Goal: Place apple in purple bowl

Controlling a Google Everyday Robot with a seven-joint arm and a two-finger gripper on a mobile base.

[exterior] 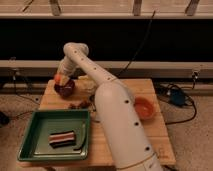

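The small orange-red apple (60,79) is at the tip of my gripper (62,81), right at the upper left rim of the dark purple bowl (66,90). The bowl stands at the back left of the wooden table (150,130). My gripper is opening at the apple and hangs from the arm (95,75), which reaches from the front of the table to the back left. The gripper and apple hide part of the bowl's inside.
A pale fruit-like item (89,83) lies right of the purple bowl. Small dark items (80,105) lie in front of it. An orange bowl (144,108) stands at the right. A green tray (37,134) holding a striped bar (62,138) fills the front left.
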